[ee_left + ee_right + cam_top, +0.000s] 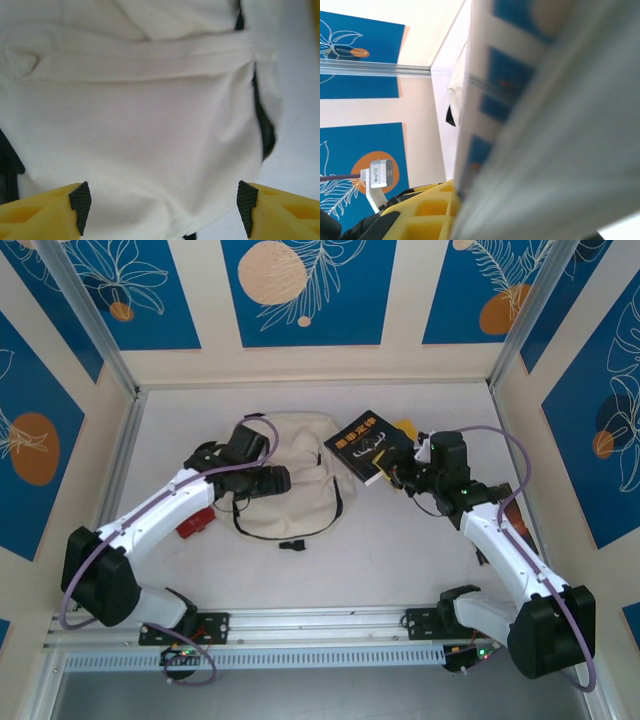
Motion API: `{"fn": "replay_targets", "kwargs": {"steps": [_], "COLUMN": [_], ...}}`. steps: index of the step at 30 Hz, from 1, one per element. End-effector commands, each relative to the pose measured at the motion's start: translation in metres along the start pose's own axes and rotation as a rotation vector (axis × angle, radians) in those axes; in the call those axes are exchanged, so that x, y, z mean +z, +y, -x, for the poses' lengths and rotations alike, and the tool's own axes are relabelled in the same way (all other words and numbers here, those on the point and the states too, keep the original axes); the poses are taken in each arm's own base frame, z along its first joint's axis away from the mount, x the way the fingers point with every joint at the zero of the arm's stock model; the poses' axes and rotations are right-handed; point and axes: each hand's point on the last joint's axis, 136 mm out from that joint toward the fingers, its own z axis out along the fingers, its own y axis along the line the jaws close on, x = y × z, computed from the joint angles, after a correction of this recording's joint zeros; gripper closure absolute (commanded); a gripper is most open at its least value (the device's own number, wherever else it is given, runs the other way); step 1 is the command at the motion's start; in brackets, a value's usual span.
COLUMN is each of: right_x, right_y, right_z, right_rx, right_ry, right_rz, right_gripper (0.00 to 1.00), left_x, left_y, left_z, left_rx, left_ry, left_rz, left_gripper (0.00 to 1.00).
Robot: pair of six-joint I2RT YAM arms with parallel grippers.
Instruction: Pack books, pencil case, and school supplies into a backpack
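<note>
The cream-beige backpack lies flat mid-table, black straps looping round its near side. My left gripper hovers over its left half, open. In the left wrist view the canvas lies below my left gripper, nothing gripped. A black book with orange lettering sits tilted at the backpack's right edge. My right gripper is shut on its near right corner. In the right wrist view the blurred book runs right against one yellow finger. A yellow book peeks out behind the black one.
A red object lies on the table beside my left forearm; I cannot tell whether it is the pencil case. A small black strap buckle rests in front of the backpack. Patterned walls close the table on three sides.
</note>
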Motion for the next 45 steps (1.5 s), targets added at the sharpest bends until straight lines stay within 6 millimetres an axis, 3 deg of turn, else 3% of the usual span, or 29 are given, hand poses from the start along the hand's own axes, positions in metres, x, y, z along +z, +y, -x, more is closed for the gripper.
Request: {"fn": "replay_targets", "kwargs": {"steps": [1, 10, 15, 21, 25, 31, 37, 40, 45], "right_x": [-0.010, -0.007, -0.006, -0.008, -0.016, -0.045, -0.082, -0.091, -0.090], "right_y": [0.024, 0.020, 0.019, 0.016, 0.011, -0.005, -0.027, -0.025, -0.009], "right_z": [0.007, 0.004, 0.004, 0.003, 0.009, 0.027, 0.041, 0.035, 0.008], "right_rx": [-0.084, -0.069, -0.069, -0.073, -0.088, -0.109, -0.086, -0.088, -0.118], "right_ry": [-0.034, -0.023, -0.022, -0.028, -0.066, -0.186, -0.293, -0.268, -0.128], "right_rz": [0.059, 0.049, 0.047, 0.037, -0.005, -0.123, -0.224, -0.192, -0.090], "right_gripper": [1.00, 1.00, 1.00, 1.00, 1.00, 1.00, 1.00, 1.00, 1.00], "left_x": [0.011, 0.053, 0.068, 0.059, 0.043, 0.015, -0.012, -0.026, -0.046], "left_y": [0.003, -0.015, -0.013, -0.026, -0.043, -0.070, -0.103, -0.119, -0.135], "left_z": [-0.024, -0.050, -0.056, -0.042, -0.022, 0.015, 0.069, 0.095, 0.132], "left_rx": [0.056, 0.137, 0.159, 0.170, 0.194, 0.222, 0.168, 0.139, 0.098], "left_ry": [0.087, 0.199, 0.244, 0.189, 0.113, -0.009, -0.159, -0.244, -0.390], "left_rz": [0.082, 0.170, 0.198, 0.151, 0.085, -0.002, -0.118, -0.161, -0.212], "left_gripper": [0.23, 0.32, 0.54, 0.85, 0.98, 1.00, 1.00, 1.00, 1.00]}}
